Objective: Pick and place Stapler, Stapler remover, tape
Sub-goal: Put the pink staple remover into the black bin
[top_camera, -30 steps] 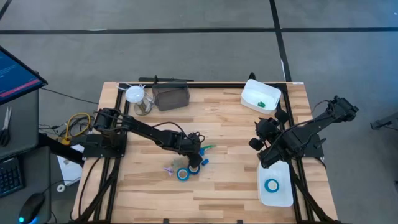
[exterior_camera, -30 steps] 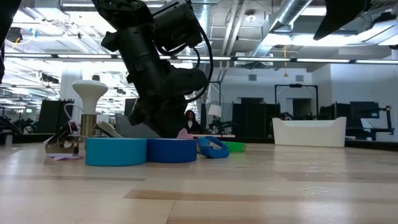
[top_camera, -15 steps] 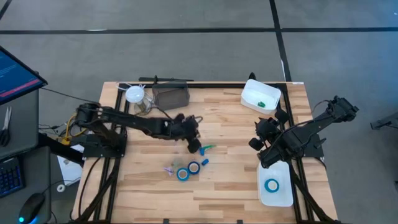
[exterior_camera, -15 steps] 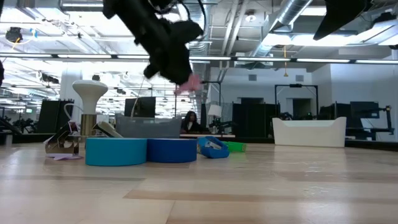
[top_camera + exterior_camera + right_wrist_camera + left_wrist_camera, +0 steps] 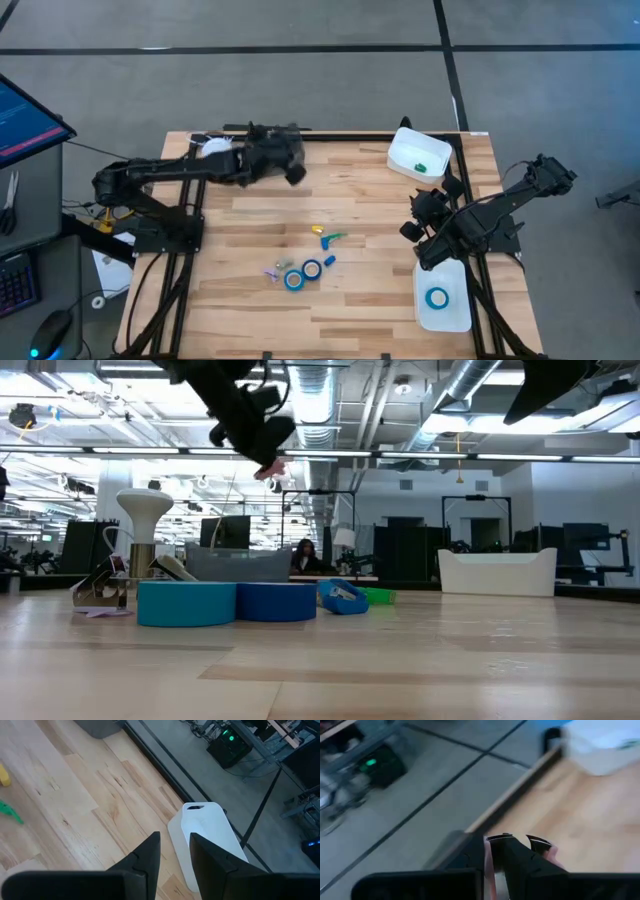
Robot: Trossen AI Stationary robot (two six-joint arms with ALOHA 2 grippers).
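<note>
Overhead, left pincer [image 5: 293,172] grips a small pink item [image 5: 270,468] above the desk's [image 5: 380,300] far edge; two tape rolls [image 5: 303,274] lie mid-desk; right pincer [image 5: 413,232] waits, fingers parted, empty.

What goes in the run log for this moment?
left hand: holding small pink item over gray bin | right hand: idle near white tray | two tape rolls on table
</note>
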